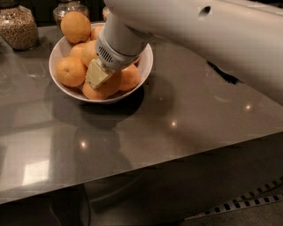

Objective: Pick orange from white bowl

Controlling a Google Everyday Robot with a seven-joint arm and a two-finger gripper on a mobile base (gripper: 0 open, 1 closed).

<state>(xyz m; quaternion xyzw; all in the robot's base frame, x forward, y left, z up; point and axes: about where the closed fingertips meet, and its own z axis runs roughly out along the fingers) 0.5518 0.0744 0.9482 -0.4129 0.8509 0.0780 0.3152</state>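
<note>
The white bowl (145, 66) stands on the grey counter at the upper left and is heaped with several oranges. One orange (75, 27) sits on top at the back, another (70, 71) lies at the left side. My gripper (98, 74) hangs from the thick white arm (208, 33), which comes in from the upper right. It is down among the oranges in the middle of the bowl, its cream-coloured tip against an orange at the front (108, 86). An orange at the right shows below the arm.
A glass jar of grains (17, 26) stands at the far left behind the bowl, and another jar (66, 9) stands behind the top orange. The grey counter (185, 114) stretches to the right and front, and its front edge drops to a dark floor.
</note>
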